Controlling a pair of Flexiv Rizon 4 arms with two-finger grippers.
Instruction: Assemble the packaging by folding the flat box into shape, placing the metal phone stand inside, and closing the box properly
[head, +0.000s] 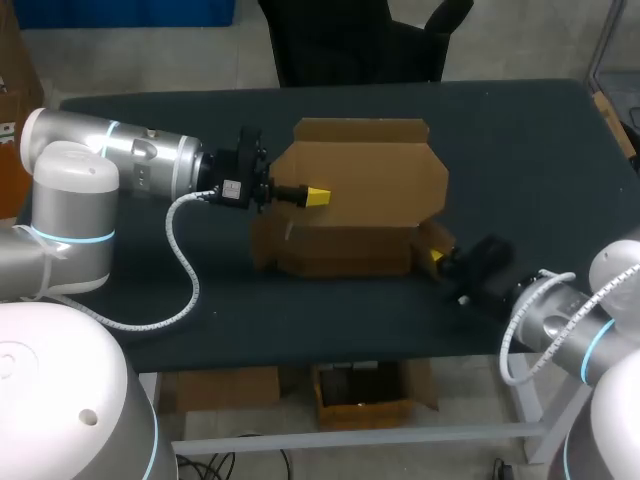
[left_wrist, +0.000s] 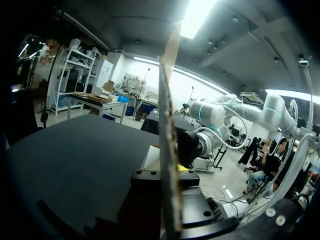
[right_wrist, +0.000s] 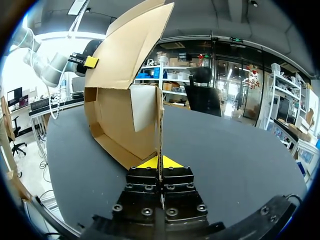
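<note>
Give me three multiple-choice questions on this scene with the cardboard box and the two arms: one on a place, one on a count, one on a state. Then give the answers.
1. Where does the left gripper hold the cardboard box?
A. on its lid
B. on its bottom panel
C. nowhere

2. How many grippers are shut on the box?
A. none
B. one
C. two

3. What state is the box in?
A. lying flat, unfolded
B. partly folded, lid open
C. fully closed

Answers:
1 A: the lid's edge runs between the left gripper's fingers.
2 C: the right gripper also clamps a side flap.
3 B: the walls stand up and the lid is tilted back, off the box.
</note>
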